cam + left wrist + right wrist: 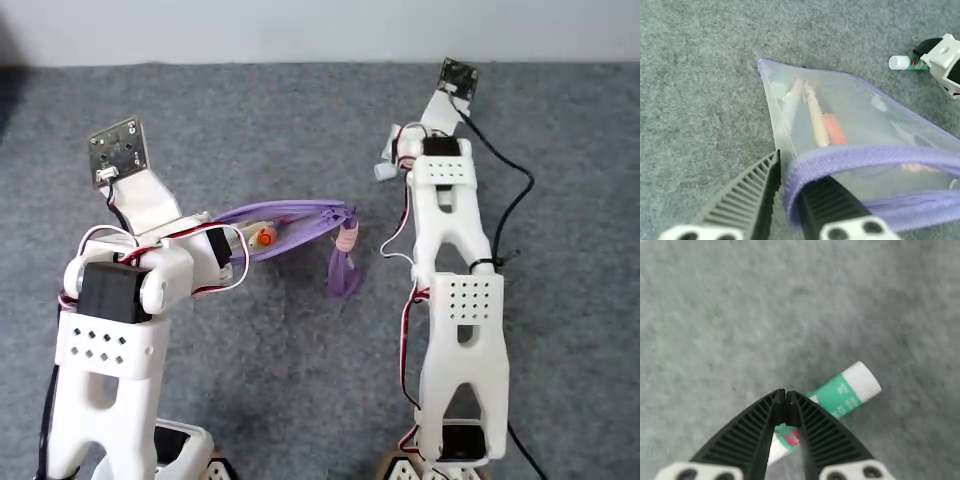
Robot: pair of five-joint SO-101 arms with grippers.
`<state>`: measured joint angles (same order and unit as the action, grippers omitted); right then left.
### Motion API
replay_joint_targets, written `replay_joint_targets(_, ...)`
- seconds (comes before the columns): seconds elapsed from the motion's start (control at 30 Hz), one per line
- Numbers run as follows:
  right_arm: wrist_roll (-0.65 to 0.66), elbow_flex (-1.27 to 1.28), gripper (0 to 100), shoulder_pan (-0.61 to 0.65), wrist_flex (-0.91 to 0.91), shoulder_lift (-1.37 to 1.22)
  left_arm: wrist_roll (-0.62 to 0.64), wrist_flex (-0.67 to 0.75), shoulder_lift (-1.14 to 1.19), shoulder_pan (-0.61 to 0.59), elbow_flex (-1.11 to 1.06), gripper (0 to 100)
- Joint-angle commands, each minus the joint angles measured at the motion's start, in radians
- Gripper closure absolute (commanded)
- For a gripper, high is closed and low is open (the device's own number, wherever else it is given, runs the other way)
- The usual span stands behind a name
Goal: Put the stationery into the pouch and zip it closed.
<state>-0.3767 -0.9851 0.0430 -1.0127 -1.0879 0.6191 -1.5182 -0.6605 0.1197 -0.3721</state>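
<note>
Firmly clamps the left gripper (785,167) on the purple zip edge of the mesh pouch (840,115), with cream and orange pens (815,117) inside. Holds the right gripper (785,396) pinched together on nothing over the green-and-white glue stick (840,397), lying on the grey tabletop (715,300) apart from the pouch.

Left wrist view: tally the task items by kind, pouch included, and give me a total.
Mesh pouch: 1
Glue stick, out on the carpet: 1
Pen-like pieces visible inside the pouch: 3 (white stick, cream stick, orange stick)
Total: 5, though more may be hidden in the pouch.
</note>
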Motion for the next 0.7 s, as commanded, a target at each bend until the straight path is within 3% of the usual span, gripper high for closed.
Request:
replay_joint_targets(0.0,0.012,-0.112,99.1,-0.021,-0.211,0.018,0.009,0.028,0.002,0.000,0.008,99)
replay_joint_targets(0.33,0.012,-0.440,99.1,-0.041,-0.763,0.016,0.009,0.035,0.002,0.005,0.008,99)
replay_joint_targets(0.57,0.008,-0.618,97.4,-0.038,-0.774,0.008,0.008,0.035,0.002,0.006,0.008,99)
replay_joint_targets(0.67,-0.015,-0.592,85.3,-0.018,-0.774,0.007,0.008,0.035,0.002,0.006,0.008,99)
